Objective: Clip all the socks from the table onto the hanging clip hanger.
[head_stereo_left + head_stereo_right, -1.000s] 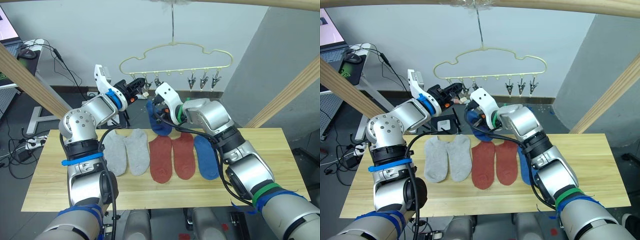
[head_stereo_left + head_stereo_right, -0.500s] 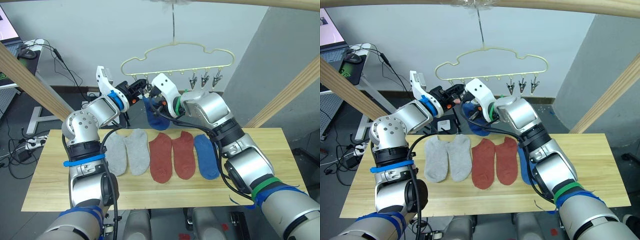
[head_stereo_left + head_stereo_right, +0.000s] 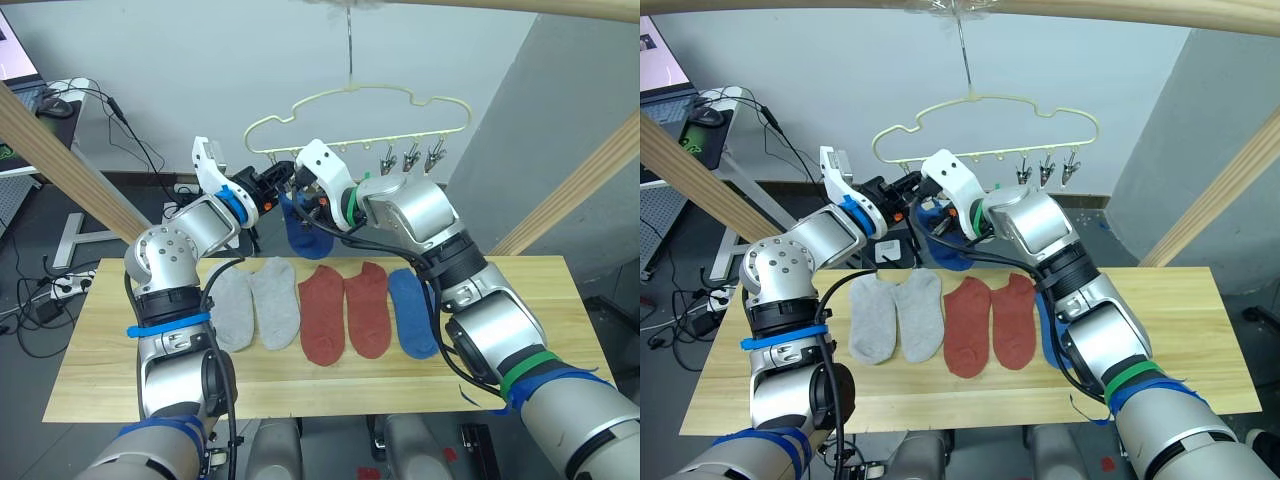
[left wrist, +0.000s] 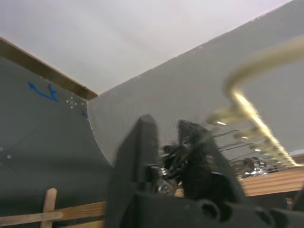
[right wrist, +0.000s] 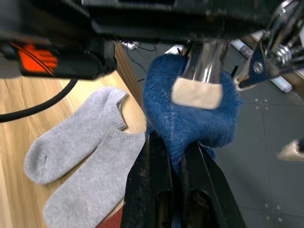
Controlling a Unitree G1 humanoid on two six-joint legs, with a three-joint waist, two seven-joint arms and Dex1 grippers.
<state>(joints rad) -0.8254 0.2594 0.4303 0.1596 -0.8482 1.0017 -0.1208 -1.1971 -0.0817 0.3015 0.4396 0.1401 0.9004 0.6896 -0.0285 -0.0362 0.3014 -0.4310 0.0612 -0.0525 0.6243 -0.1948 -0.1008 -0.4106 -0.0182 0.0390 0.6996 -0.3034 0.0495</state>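
The pale yellow clip hanger (image 3: 400, 96) hangs by its hook from the overhead pole. My left gripper (image 3: 281, 179) is up at its left end, shut on one of its metal clips (image 4: 170, 161). Right beside it my right gripper (image 3: 306, 204) is shut on a blue sock (image 3: 296, 229), which dangles above the table. In the right wrist view the blue sock's cuff (image 5: 180, 118) sits against a clip's padded jaw. On the table (image 3: 100, 350) lie two grey socks (image 3: 252, 305), two rust red socks (image 3: 345, 312) and another blue sock (image 3: 412, 314) in a row.
Three free clips (image 3: 408, 157) hang at the hanger's right end. Slanted wooden beams (image 3: 60, 165) stand at both sides and a wooden pole (image 3: 560, 8) runs overhead. A desk with cables (image 3: 60, 100) is behind on the left.
My right gripper has carried the blue sock up and to the left, close to the hanger's left clips. My left gripper stayed at the clips, barely moving.
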